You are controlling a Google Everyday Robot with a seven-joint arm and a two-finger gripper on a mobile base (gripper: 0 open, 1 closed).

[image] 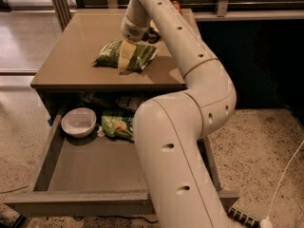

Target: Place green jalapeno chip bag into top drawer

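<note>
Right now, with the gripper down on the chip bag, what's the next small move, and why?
Probably close on the bag, as the gripper is still open. The gripper sits on the green jalapeno chip bag, which lies flat on the cabinet top, while the top drawer stands open below with bare floor.

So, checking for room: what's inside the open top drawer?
A white bowl and a light green bag at the back; the arm hides the top drawer's right side. The tool rests on the green jalapeno chip bag on the cabinet top.
</note>
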